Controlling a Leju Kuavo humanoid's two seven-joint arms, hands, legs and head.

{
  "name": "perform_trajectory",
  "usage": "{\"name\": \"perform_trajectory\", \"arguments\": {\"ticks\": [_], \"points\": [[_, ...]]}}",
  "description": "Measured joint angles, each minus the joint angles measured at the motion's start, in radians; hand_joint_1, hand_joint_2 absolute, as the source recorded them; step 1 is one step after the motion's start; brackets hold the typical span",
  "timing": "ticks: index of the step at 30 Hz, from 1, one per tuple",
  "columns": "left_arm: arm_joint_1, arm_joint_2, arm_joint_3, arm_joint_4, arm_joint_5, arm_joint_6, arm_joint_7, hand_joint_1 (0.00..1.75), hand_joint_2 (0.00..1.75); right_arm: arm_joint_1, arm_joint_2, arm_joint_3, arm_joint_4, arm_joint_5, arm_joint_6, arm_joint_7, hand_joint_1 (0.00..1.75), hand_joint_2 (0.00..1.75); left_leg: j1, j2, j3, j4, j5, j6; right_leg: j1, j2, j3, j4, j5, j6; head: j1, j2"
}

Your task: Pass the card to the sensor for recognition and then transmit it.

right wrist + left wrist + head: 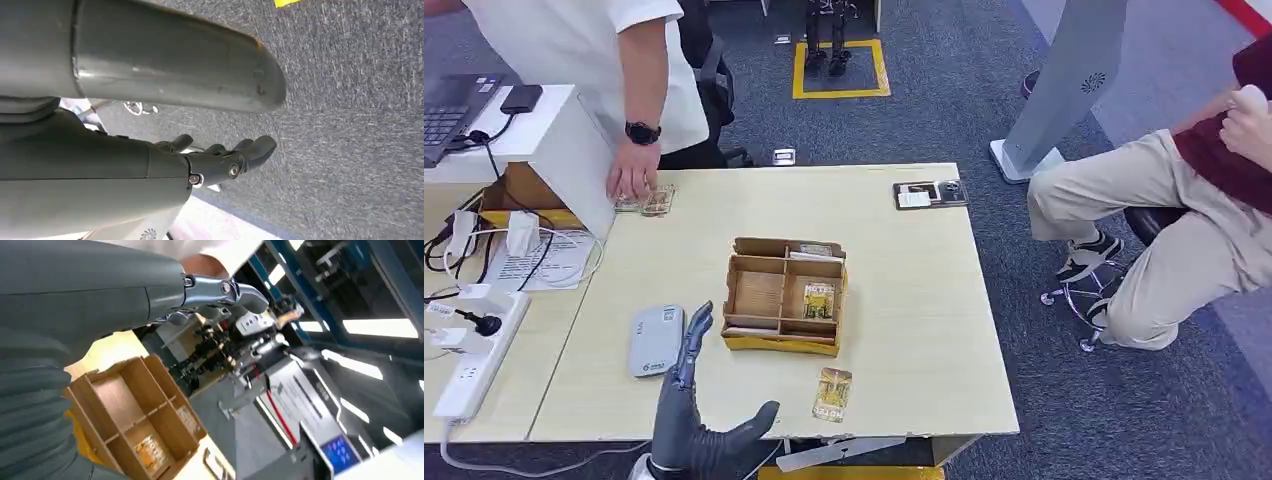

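Your worktop (904, 300) is the light wood one filling the middle of the head view. Seated person (1164, 215) at 3 o'clock, off the worktop; standing person (594, 50) at 11 o'clock, their hand (632, 180) resting on the far left corner.

Cardboard organiser (784, 297) sits dead centre, one yellow card lying in its right middle compartment. Grey sensor pad (656, 341) lies flat at 8 o'clock from the organiser, just beside it. White power strip (479, 355) at the 9 o'clock edge.

Left hand (694, 400) is up at 6–7 o'clock, palm edge-on, fingers extended and pointing away toward 12, thumb splayed out toward 3. Fingers apart, nothing in it. Fingertips reach over the near right edge of the sensor pad; they don't touch it.

The card (832, 393) lies flat near the front edge, 5 o'clock from the organiser, apart from the hand.

Right hand (220, 160) hangs over carpet (350, 125), fingers extended, holding nothing.
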State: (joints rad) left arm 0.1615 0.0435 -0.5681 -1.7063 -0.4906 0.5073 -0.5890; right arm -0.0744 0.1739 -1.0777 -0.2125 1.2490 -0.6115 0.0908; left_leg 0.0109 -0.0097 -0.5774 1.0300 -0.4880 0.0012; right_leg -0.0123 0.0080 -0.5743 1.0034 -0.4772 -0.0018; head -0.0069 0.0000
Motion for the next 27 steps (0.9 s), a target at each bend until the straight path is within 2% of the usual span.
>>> {"name": "perform_trajectory", "arguments": {"ticks": [5,11,13,18,27], "points": [[-0.067,0.021,-0.056,0.083,-0.072,-0.069,0.042,0.0,1.75,-0.001,-0.008,0.003,-0.002,0.021,0.013,0.0,0.0,0.0,0.0,0.0,0.0,0.0,0.0,0.0,0.0,0.0,0.0,0.0,0.0,0.0,0.0,0.0],[-0.105,0.022,-0.083,0.138,-0.083,-0.082,0.046,0.0,1.75,-0.001,-0.013,0.003,-0.003,0.026,0.013,0.0,0.0,0.0,0.0,0.0,0.0,0.0,0.0,0.0,0.0,0.0,0.0,0.0,0.0,0.0,0.0,0.0],[-0.118,0.021,-0.093,0.153,-0.089,-0.108,0.048,0.0,1.75,-0.001,-0.013,0.006,-0.003,0.032,0.013,-0.002,0.0,0.0,0.0,0.0,0.0,0.0,0.0,0.0,0.0,0.0,0.0,0.0,0.0,0.0,0.0,0.0],[-0.178,0.001,-0.133,0.225,-0.055,-0.161,0.037,0.0,1.75,-0.004,-0.016,0.018,-0.003,0.048,0.018,-0.003,0.0,0.0,0.0,0.0,0.0,0.0,0.0,0.0,0.0,0.0,0.0,0.0,0.0,0.0,0.0,0.0],[-0.244,-0.039,-0.181,0.3,-0.041,-0.167,0.038,0.0,1.75,-0.006,-0.017,0.028,-0.003,0.058,0.018,-0.005,0.0,0.0,0.0,0.0,0.0,0.0,0.0,0.0,0.0,0.0,0.0,0.0,0.0,0.0,0.0,0.0]]}}
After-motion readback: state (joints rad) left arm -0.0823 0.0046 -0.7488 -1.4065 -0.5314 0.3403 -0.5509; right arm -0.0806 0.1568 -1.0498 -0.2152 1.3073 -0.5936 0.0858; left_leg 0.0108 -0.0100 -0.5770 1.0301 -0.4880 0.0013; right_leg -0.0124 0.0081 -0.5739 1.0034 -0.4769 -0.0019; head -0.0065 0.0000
